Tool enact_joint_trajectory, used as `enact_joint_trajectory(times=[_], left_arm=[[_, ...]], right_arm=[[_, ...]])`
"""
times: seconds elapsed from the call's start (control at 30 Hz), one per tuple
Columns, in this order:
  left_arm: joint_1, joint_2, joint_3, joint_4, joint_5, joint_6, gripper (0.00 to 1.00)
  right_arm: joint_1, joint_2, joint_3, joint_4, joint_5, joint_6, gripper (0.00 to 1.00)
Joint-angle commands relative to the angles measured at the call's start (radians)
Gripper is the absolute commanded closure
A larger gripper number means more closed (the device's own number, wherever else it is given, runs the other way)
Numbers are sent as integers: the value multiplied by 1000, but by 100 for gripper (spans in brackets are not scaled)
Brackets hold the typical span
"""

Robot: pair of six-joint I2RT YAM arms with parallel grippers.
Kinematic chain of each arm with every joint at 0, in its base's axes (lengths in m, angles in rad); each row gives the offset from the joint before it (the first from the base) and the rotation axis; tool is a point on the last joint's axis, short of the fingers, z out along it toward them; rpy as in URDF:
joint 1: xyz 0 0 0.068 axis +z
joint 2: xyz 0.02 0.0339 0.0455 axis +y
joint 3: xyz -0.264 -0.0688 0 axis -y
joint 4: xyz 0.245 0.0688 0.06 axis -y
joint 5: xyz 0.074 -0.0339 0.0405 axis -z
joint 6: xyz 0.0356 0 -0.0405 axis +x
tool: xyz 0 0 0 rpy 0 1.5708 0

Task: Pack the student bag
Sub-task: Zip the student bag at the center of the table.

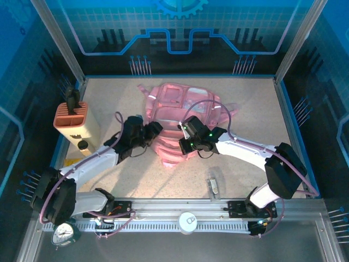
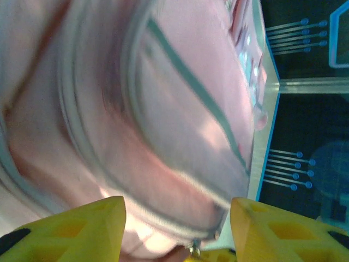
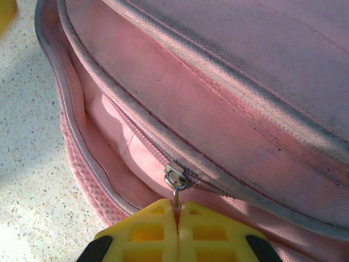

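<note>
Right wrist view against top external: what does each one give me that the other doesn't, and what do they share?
Right wrist: the zipper slider on the student bag, with the zipper pull pinched in the shut right gripper. Top external: the orange-and-cream pen holder standing left of the bag, and the left gripper at the bag's left side. Shared: the pink bag and the speckled table under it.
</note>
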Motion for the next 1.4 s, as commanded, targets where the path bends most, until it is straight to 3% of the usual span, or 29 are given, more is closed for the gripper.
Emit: enact_joint_trajectory(times=[0.0, 0.33, 0.57, 0.67, 0.77, 0.9, 1.1, 1.27, 1.37], left_arm=[[-77, 9, -39, 84, -134, -151, 46], [-204, 194, 4, 189, -216, -283, 50], [-216, 284, 53, 177, -275, -328, 58], [-217, 332, 69, 195, -281, -350, 66], [-213, 357, 75, 225, -300, -346, 80], [-184, 328, 88, 179, -314, -290, 100], [-69, 187, 92, -9, -311, -114, 100], [59, 131, 80, -83, -201, 21, 100], [97, 121, 75, -96, -184, 68, 100]], right_arm=[[11, -12, -25, 11, -9, 7, 100], [10, -25, -50, 14, -1, -4, 100], [10, -15, -55, 29, -11, -21, 100], [10, -4, -45, 25, -14, -24, 100], [11, 2, -36, 4, 16, -34, 100], [10, -5, -9, -84, 104, -49, 100], [-27, -51, -26, -168, 182, -98, 100], [-157, -80, -69, -167, 103, -69, 100], [-166, -96, -68, -151, 103, -76, 100]])
